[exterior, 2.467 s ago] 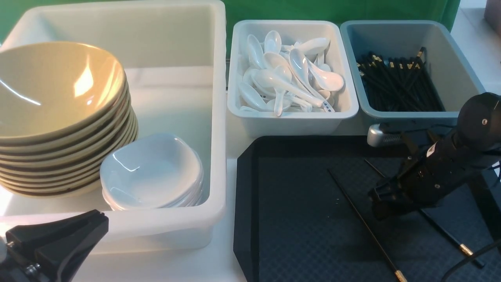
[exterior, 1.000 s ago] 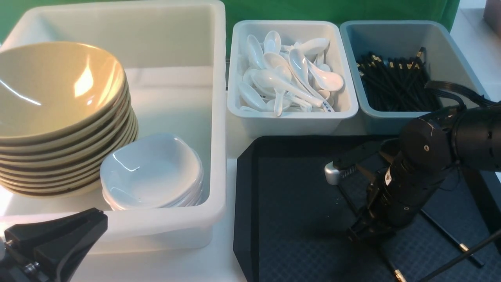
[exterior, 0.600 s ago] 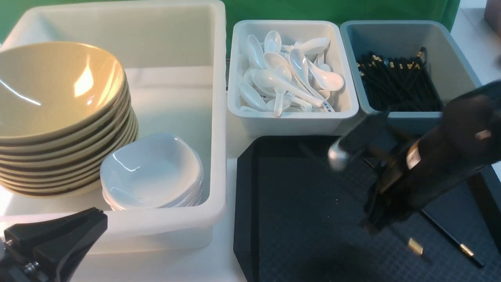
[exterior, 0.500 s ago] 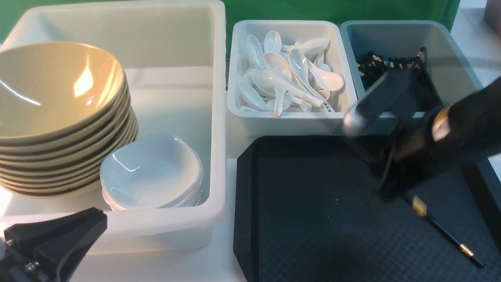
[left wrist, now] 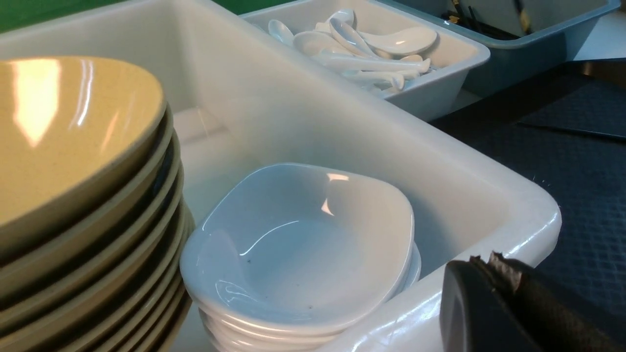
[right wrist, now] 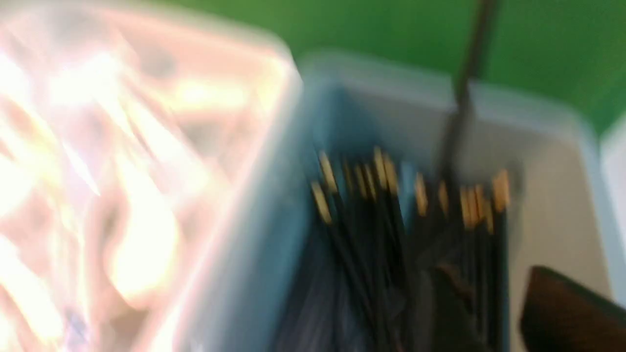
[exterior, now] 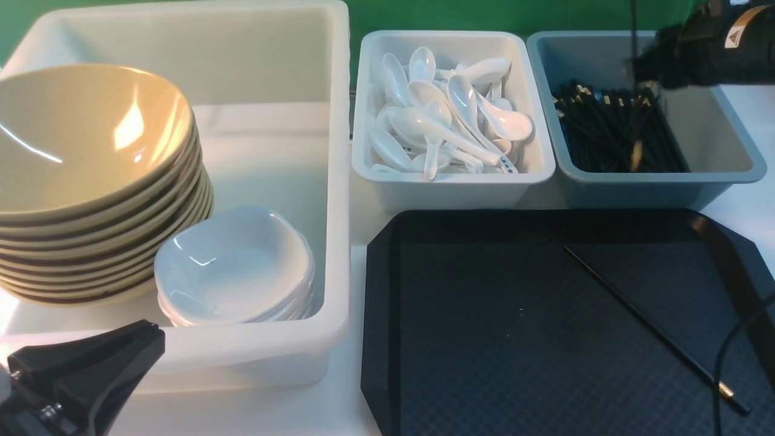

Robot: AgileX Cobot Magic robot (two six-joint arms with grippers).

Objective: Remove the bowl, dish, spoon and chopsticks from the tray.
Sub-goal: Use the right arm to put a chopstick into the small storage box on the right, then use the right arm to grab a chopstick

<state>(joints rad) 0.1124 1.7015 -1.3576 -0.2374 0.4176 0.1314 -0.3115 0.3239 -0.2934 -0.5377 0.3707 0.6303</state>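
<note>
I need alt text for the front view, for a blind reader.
One black chopstick lies alone on the black tray, while the right end effector is above the grey-blue bin of chopsticks. A white tub holds stacked bowls and dishes.

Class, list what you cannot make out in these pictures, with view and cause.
The right gripper: front view blurred; whether its fingers are open is unclear.
The upright chopstick over the blue bin: right wrist view smeared; held or released, unclear.
The left gripper: cut off by the front view's bottom edge.
</note>
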